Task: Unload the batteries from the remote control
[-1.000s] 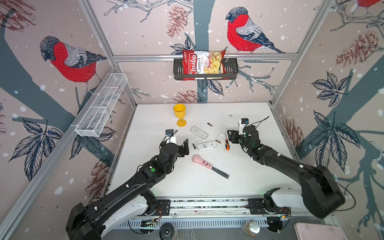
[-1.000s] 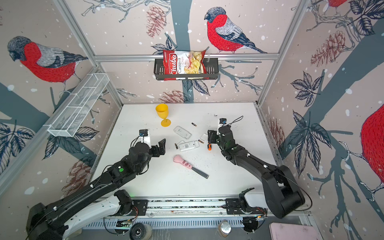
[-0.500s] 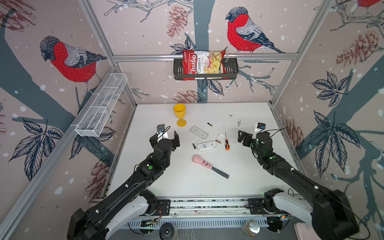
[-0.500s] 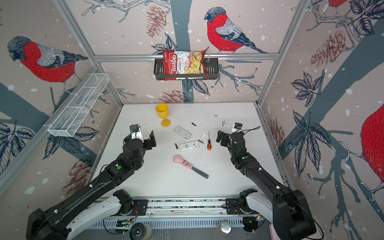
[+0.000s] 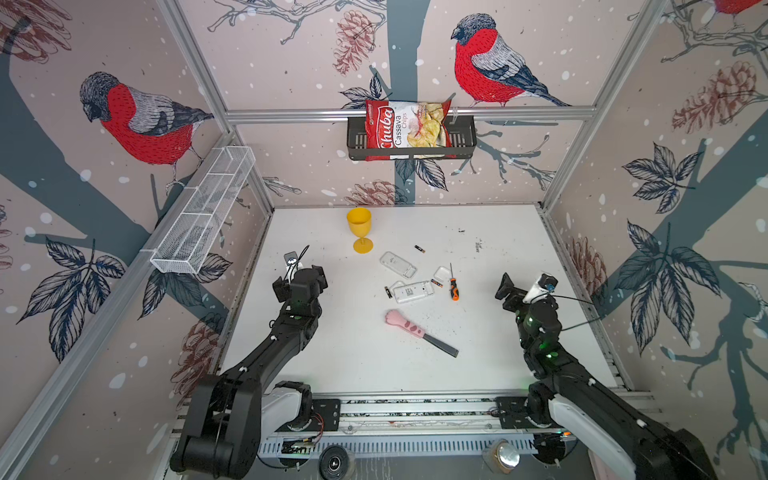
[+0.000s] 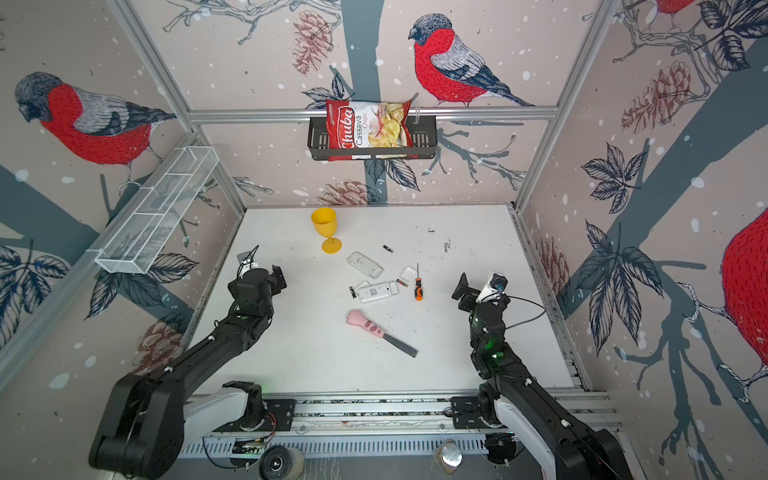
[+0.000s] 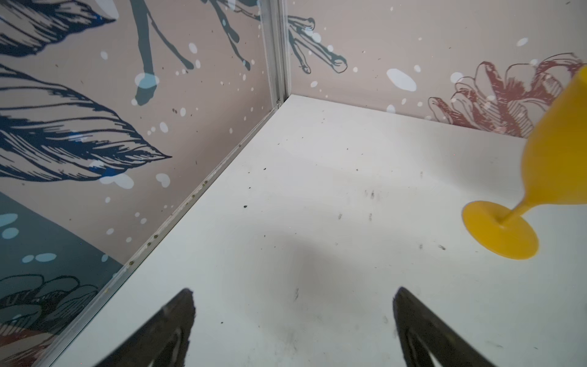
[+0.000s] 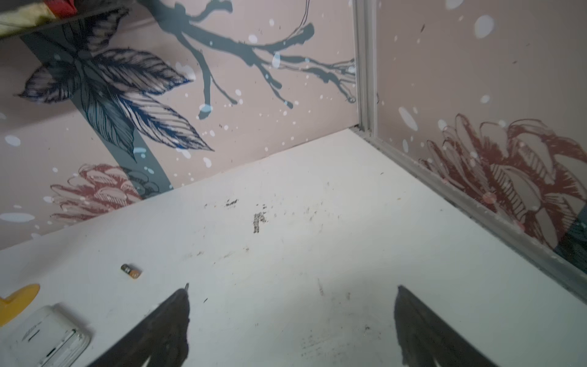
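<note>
While left claw and right claw gape empty, batteries lie between, well apart.

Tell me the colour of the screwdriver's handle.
The screwdriver handle is orange and black, clearest in a top view.

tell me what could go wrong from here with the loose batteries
1. The lone battery lies free on the table. It is round, so a nudge may roll it away.
2. A second battery lies in the narrow gap between the remote and the screwdriver. Picking it up could knock either.
3. The yellow goblet stands upright near the left end effector. A sweep might tip it.
</note>
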Tool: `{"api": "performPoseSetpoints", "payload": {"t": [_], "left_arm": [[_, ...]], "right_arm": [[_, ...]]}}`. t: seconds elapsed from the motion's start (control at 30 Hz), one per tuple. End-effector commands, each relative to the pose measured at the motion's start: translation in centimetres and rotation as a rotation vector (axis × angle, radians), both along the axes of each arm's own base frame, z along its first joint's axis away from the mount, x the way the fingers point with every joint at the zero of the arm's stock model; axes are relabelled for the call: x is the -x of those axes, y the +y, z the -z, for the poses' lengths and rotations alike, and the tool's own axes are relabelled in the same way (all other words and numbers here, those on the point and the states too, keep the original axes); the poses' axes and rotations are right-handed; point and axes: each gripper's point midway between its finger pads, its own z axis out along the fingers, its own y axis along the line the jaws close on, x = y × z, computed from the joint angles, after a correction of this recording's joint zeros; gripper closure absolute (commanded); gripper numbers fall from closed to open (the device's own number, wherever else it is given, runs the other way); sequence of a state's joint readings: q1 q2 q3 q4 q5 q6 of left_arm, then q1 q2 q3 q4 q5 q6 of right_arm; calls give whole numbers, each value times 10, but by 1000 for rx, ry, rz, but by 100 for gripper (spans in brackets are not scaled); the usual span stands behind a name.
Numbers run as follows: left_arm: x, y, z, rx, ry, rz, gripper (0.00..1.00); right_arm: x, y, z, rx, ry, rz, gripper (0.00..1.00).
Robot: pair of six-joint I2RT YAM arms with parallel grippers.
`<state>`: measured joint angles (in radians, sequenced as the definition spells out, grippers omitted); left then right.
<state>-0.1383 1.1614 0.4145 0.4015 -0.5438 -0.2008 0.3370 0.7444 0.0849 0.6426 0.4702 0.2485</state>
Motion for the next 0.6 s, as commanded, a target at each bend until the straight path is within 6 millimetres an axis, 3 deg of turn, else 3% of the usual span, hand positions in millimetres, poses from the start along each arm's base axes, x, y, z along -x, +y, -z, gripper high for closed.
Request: {"api": "performPoseSetpoints", "payload": {"t": [0.0, 0.2, 0.37, 0.57], "left_arm": [[-17, -13, -16, -45, -114, 121, 4], [-21, -9, 7, -83, -132, 101, 4], [-32, -12, -1, -85, -192, 111, 4], [-18, -11, 2, -110, -282, 120, 4]], "right_arm": [[8, -14, -35, 30, -173, 61, 0], [7, -28, -23, 69, -142, 129, 0], [-3, -33, -6, 84, -83, 152, 1], [-10, -46, 4, 59, -82, 225, 0]]}}
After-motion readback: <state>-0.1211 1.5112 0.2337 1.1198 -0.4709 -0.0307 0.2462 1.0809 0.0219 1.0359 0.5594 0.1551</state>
